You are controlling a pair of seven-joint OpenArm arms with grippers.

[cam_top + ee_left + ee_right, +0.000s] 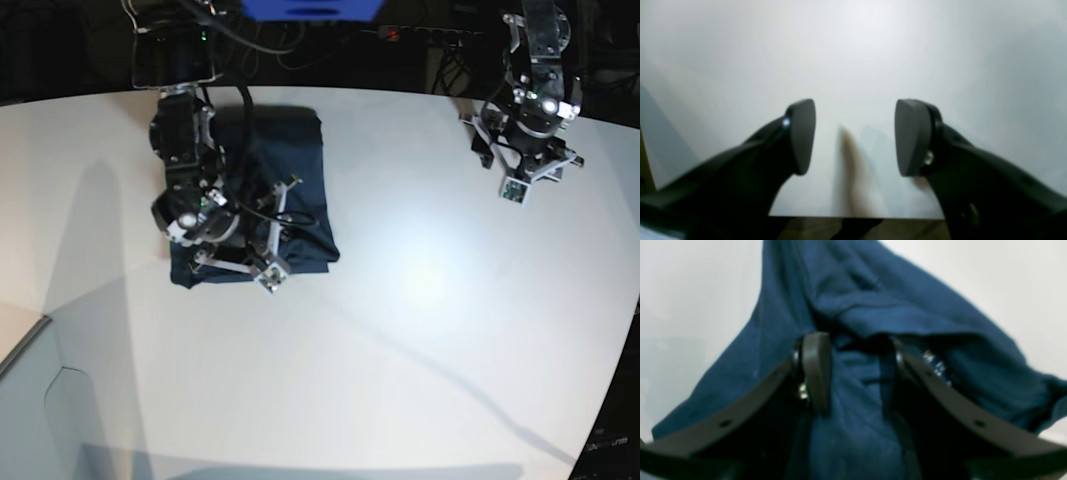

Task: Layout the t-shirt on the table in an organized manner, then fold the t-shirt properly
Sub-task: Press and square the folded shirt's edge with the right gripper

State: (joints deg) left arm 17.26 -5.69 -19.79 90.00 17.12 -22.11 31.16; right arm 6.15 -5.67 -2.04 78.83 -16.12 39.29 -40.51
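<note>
T-shirt (285, 190) lay bunched on bench (420, 300) under right claw (853, 373), spread over cloth, not pinching. Left claw (855, 136) spread, empty. Soft, limp; best pinched at hem corners.

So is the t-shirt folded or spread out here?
Folded: the t-shirt lies as a compact, bunched rectangle on the table, no sleeves spread; the right gripper straddles it.

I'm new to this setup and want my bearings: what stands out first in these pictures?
The dark navy t-shirt lies bunched on the white table, at the base view's left. The right gripper sits right over it, jaws apart with cloth between them. The left gripper hangs open over bare table, far from the shirt.
</note>
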